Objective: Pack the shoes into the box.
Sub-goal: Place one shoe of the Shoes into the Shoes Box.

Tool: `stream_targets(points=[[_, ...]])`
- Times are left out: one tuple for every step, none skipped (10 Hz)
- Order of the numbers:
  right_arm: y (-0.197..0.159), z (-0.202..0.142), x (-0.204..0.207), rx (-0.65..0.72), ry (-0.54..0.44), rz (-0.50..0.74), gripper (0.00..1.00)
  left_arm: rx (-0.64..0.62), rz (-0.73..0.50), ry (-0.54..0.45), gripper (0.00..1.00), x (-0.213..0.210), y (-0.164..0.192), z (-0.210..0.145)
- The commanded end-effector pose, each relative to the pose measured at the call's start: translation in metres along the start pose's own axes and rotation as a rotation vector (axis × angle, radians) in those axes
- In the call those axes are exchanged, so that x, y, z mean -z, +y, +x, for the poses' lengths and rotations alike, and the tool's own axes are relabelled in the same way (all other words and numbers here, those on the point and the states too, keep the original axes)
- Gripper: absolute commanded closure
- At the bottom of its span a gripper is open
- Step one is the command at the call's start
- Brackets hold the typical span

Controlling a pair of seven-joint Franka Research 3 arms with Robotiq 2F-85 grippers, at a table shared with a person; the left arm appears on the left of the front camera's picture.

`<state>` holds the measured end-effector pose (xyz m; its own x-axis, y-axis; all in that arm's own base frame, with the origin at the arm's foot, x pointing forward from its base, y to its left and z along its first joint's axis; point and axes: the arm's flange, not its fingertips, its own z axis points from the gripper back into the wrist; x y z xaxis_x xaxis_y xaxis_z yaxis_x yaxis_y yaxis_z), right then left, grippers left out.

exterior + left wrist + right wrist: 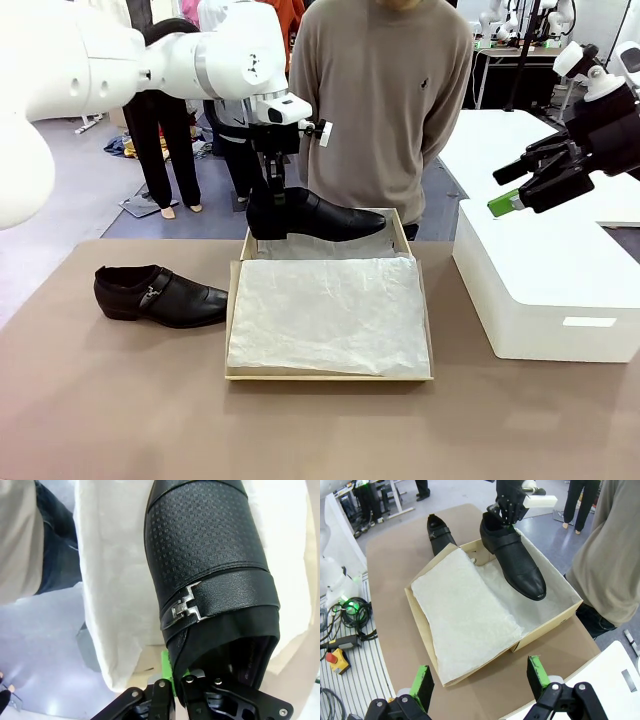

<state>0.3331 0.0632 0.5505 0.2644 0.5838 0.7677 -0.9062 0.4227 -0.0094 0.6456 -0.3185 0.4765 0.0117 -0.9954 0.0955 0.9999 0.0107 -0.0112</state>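
My left pincer [272, 190] pinches one shoe [315, 215] by its heel over the far end of the box [330, 376]. The other shoe [160, 295] lies left, unpacked. My right pincer [508, 188] is spread.

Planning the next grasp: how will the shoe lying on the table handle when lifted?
Likely stiff: like the held shoe, the shoe on the table keeps its shape. Glossy leather looks slippery, so a grip may slide.

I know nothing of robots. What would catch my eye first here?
The left gripper holds a glossy black shoe by its heel opening at the far end of the tissue-lined tan box. The other shoe lies on the table left of the box, and the right gripper hangs open above a white box.
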Motion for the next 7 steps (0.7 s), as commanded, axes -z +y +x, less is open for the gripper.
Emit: stream_targets(points=[[-0.004, 0.001, 0.000, -0.023, -0.032, 0.017, 0.00, 0.034, 0.043, 0.004, 1.00, -0.002, 0.013, 0.006], [-0.004, 0.001, 0.000, -0.023, -0.032, 0.017, 0.00, 0.055, 0.038, 0.012, 1.00, 0.005, 0.015, 0.009], [-0.004, 0.001, 0.000, -0.023, -0.032, 0.017, 0.00, 0.062, 0.024, 0.013, 1.00, 0.011, 0.017, 0.013], [-0.004, 0.001, 0.000, -0.023, -0.032, 0.017, 0.00, 0.063, 0.014, 0.010, 1.00, 0.017, 0.019, 0.015], [-0.004, 0.001, 0.000, -0.023, -0.032, 0.017, 0.00, 0.062, 0.008, 0.019, 1.00, 0.022, 0.020, 0.016], [-0.004, 0.001, 0.000, -0.023, -0.032, 0.017, 0.00, 0.060, 0.000, 0.025, 1.00, 0.027, 0.022, 0.015], [-0.004, 0.001, 0.000, -0.023, -0.032, 0.017, 0.00, 0.050, -0.006, 0.026, 1.00, 0.033, 0.024, 0.014]])
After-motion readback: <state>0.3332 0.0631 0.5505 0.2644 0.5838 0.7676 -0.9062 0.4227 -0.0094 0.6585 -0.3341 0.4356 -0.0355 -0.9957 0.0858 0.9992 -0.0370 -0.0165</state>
